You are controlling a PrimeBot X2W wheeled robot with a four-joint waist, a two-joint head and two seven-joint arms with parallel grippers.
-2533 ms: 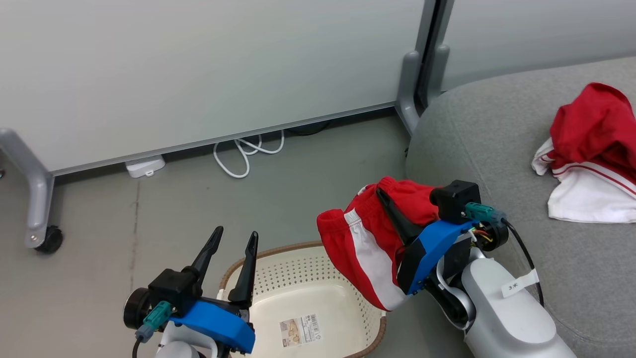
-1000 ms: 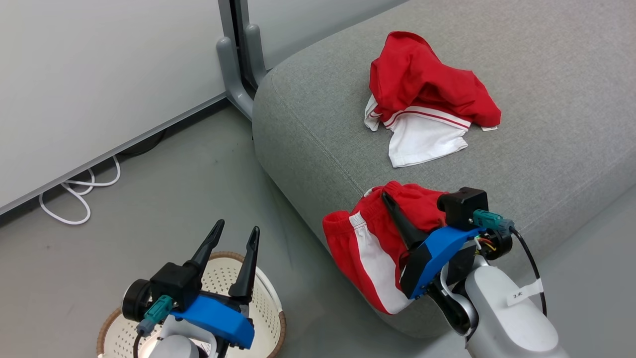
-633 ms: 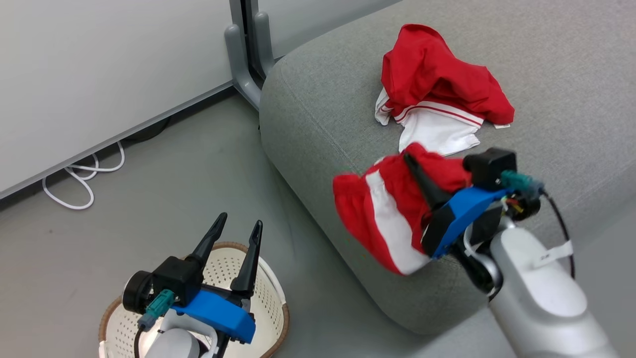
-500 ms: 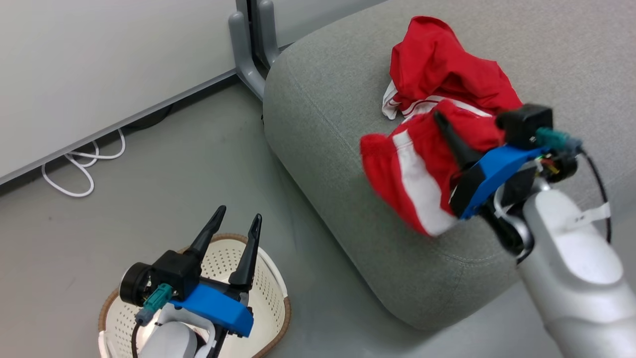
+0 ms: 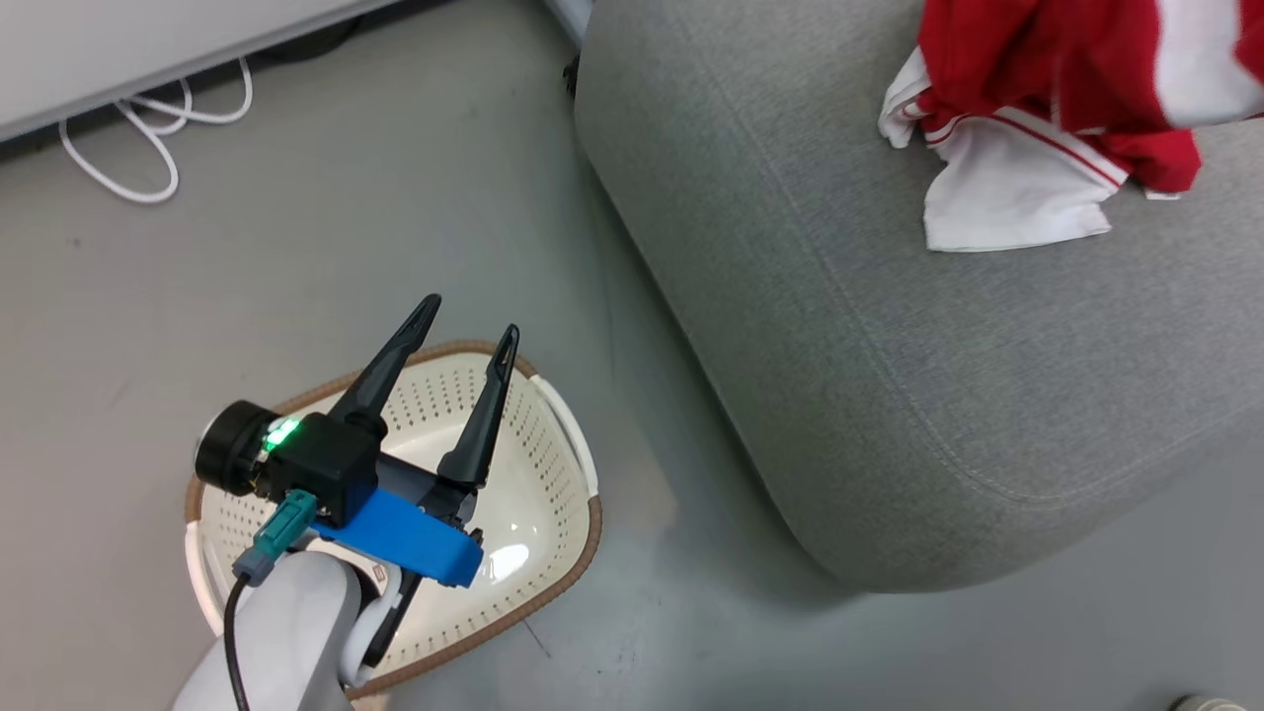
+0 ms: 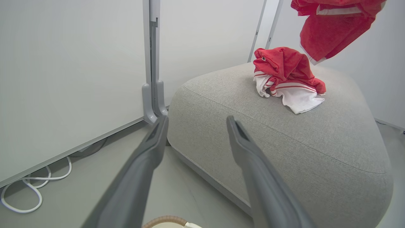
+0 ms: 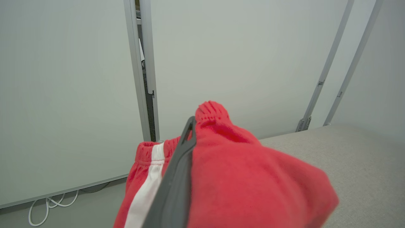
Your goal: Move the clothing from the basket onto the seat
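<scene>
My left gripper (image 5: 469, 316) hangs open and empty over the cream basket (image 5: 538, 464), whose visible inside is bare plastic. The grey seat (image 5: 889, 375) lies to the right. A crumpled red and white piece of clothing (image 5: 1007, 188) rests on top of the seat. My right gripper (image 7: 193, 124) is shut on a second red garment with a white stripe (image 7: 246, 177); one dark finger (image 7: 180, 164) shows against the fabric, the other is covered by it. From the left wrist view (image 6: 196, 120) this held garment (image 6: 332, 31) hangs in the air above the seat (image 6: 284, 142), over the resting garment (image 6: 284, 69).
White cables (image 5: 128, 118) lie looped on the grey floor by the foot of a white partition wall. A grey partition post (image 6: 152, 63) stands just left of the seat's far corner. Bare floor runs between the basket and the seat.
The right gripper has carried the striped garment up and farther over the seat, leaving the head view's top right. The head camera has tilted down. The left gripper has stayed open over the basket.
</scene>
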